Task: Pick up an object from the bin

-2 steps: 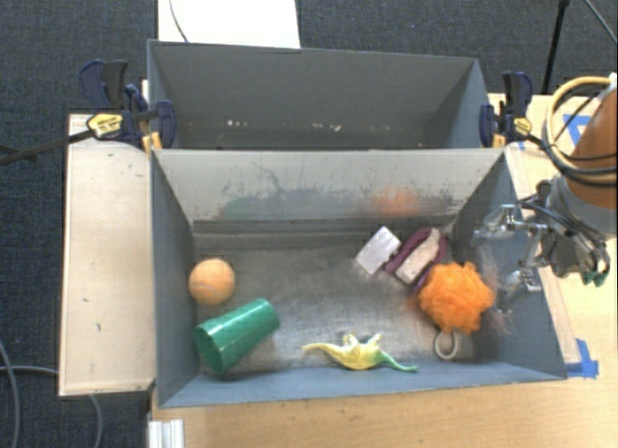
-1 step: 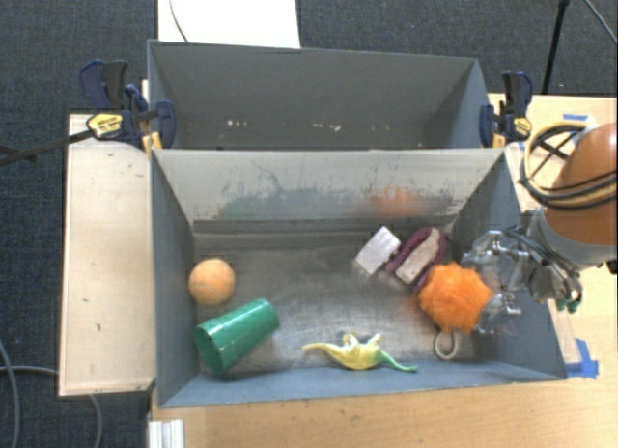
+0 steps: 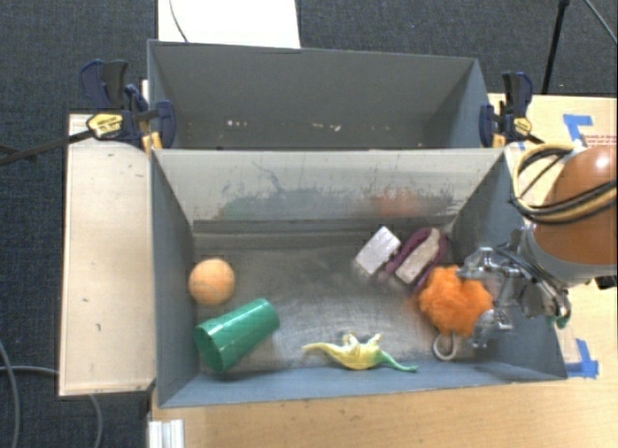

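Grey bin houses the pincer, its opening not determinable, hard against one orange puff, the likely pick, whose soft fibres may slip or whose ring may snag; farther off lie two pale blocks, one yellow lizard, one green cup and one orange ball.

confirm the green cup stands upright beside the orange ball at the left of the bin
Wrong in one respect: the green cup lies on its side, not upright, beside the orange ball at the left of the bin, as the camera view shows.
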Controlling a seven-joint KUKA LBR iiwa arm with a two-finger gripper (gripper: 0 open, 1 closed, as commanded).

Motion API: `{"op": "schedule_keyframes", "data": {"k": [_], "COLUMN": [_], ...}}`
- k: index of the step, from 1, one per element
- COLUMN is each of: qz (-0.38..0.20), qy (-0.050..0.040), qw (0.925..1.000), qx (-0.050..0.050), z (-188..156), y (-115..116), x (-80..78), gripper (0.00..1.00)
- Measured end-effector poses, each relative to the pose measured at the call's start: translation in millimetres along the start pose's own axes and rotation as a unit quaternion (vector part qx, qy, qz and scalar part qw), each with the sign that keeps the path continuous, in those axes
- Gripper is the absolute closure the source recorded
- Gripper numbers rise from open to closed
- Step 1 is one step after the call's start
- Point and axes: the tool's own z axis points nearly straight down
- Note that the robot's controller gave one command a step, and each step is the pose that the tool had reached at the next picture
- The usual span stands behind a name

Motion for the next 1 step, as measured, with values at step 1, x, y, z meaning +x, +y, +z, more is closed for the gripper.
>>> {"op": "schedule_keyframes", "data": {"k": [1], "qz": [0.098], "qy": [-0.0018], "qw": [0.9952], "qx": [0.0], "z": [5.5], "y": [-13.6], "x": [-3.7], "gripper": [0.0]}}
